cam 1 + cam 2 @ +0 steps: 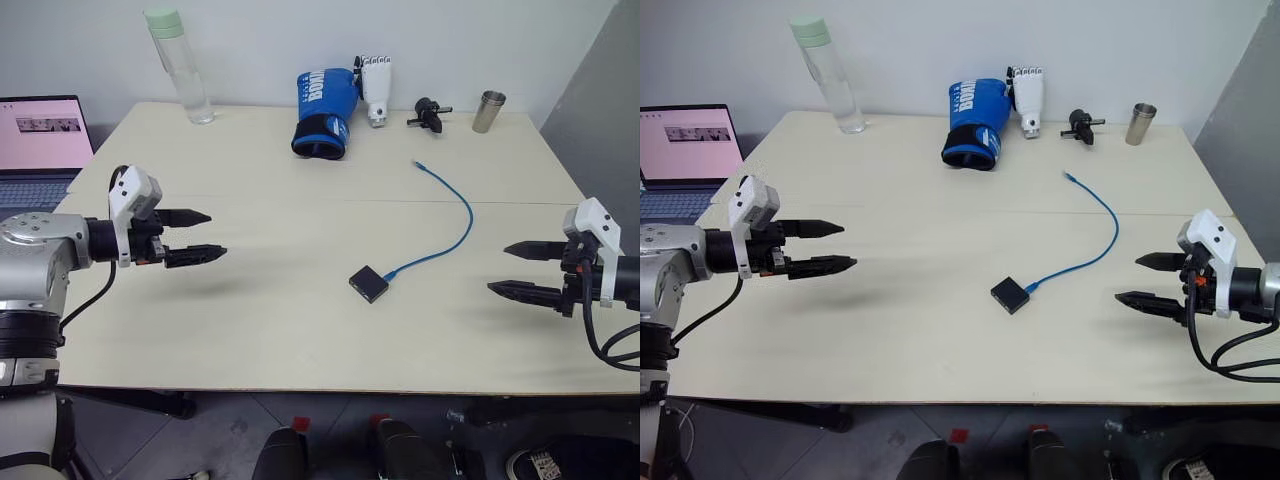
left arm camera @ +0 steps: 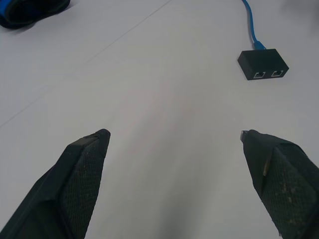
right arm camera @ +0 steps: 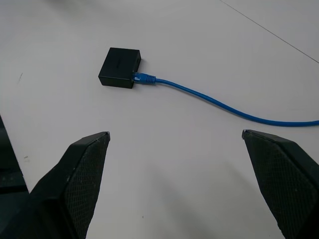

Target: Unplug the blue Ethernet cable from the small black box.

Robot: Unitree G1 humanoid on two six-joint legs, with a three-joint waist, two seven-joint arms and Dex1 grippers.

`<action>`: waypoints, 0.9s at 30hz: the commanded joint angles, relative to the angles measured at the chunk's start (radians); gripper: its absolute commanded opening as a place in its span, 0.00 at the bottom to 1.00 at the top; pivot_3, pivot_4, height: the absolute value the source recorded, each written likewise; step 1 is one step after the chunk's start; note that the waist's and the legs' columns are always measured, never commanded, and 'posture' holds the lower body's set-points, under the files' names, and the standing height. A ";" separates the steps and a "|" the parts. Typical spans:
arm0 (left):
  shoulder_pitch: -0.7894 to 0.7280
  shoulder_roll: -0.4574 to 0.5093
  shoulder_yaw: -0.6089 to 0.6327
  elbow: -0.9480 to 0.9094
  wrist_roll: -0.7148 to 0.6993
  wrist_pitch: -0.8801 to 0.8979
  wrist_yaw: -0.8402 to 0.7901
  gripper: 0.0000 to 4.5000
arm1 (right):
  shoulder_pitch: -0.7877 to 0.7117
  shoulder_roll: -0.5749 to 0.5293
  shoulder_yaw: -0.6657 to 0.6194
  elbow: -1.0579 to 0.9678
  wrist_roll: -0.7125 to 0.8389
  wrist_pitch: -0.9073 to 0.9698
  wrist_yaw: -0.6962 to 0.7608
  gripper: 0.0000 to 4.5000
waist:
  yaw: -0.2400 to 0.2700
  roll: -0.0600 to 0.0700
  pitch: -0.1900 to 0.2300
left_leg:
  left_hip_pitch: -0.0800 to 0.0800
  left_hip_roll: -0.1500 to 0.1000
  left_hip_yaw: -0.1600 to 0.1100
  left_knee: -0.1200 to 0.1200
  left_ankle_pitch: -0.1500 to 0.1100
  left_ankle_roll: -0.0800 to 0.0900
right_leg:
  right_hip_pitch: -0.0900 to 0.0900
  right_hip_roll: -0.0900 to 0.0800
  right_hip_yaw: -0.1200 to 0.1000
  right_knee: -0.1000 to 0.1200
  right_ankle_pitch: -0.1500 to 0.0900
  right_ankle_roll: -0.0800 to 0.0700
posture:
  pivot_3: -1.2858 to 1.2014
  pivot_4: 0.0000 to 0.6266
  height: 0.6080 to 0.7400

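Small black box point(image 1: 368, 284): flat on the bench point(image 1: 250, 320), near its middle. Blue Ethernet cable point(image 1: 455, 235): one plug seated in the box, cord curving away toward the blue boxing glove point(image 1: 324, 112). Left gripper point(image 1: 205, 236) and right gripper point(image 1: 515, 270): both released, empty, well apart from the box on either side.
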 commanded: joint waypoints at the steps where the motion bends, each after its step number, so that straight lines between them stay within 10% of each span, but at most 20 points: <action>1: -0.040 -0.008 0.012 0.012 0.010 -0.028 0.006 0.99 | -0.011 -0.011 -0.049 -0.016 0.003 -0.015 -0.002 1.00 | 0.000 0.000 0.000 | 0.000 0.000 0.000 0.000 0.000 0.000 | 0.000 0.000 0.000 0.000 0.000 0.000 | 0.52 0.24 1.00; 27: 0.006 -0.048 0.008 -0.108 -0.010 0.006 -0.035 0.99 | -0.028 -0.002 -0.017 0.005 -0.009 -0.028 0.005 1.00 | 0.000 0.000 0.000 | 0.000 0.000 0.000 0.000 0.000 0.000 | 0.000 0.000 0.000 0.000 0.000 0.000 | 0.52 0.24 1.00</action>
